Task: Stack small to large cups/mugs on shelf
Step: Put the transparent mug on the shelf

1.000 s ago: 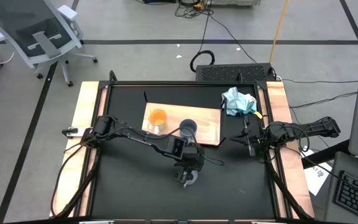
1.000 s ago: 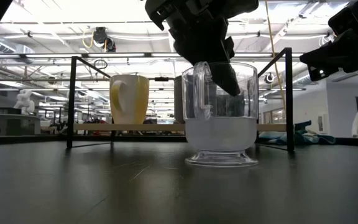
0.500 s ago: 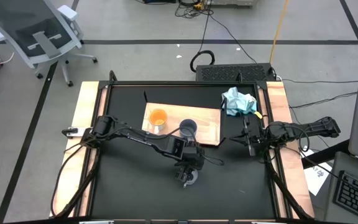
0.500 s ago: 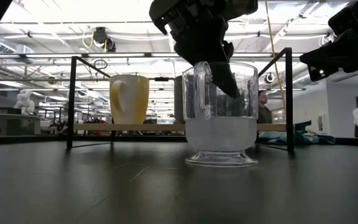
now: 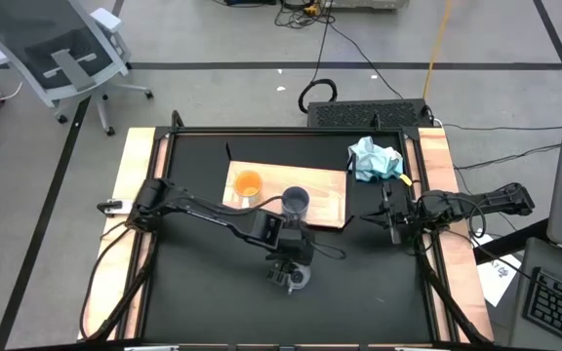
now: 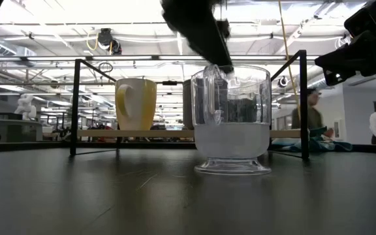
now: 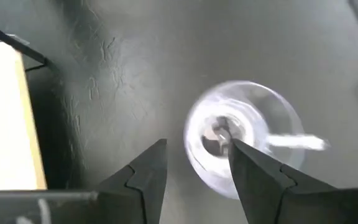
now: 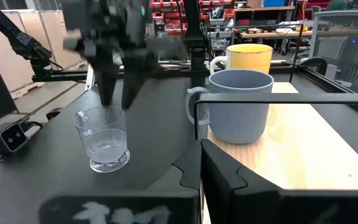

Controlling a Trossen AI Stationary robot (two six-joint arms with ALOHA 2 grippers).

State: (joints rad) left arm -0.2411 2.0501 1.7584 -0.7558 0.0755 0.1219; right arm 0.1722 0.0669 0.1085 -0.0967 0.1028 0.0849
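Glass cup (image 6: 232, 121): clear, handled, upright on the dark surface (image 5: 203, 292), in front of the shelf and apart from it; seen from above in the left wrist view (image 7: 241, 137).

Left gripper (image 7: 194, 165): held above the glass cup, jaws spread, one finger over the cup's mouth, nothing gripped.

Shelf (image 5: 330, 195): light-wood board at the back centre of the surface.

Orange mug (image 5: 248, 183): white handle, set on the shelf's left part.

Blue-grey mug (image 8: 240, 106): set on the shelf, just right of the orange mug.

Right gripper (image 5: 390, 220): parked at the surface's right edge; jaw state cannot be told.

Blue cloth (image 5: 374, 159): crumpled, right of the shelf.

No legible writing is seen.
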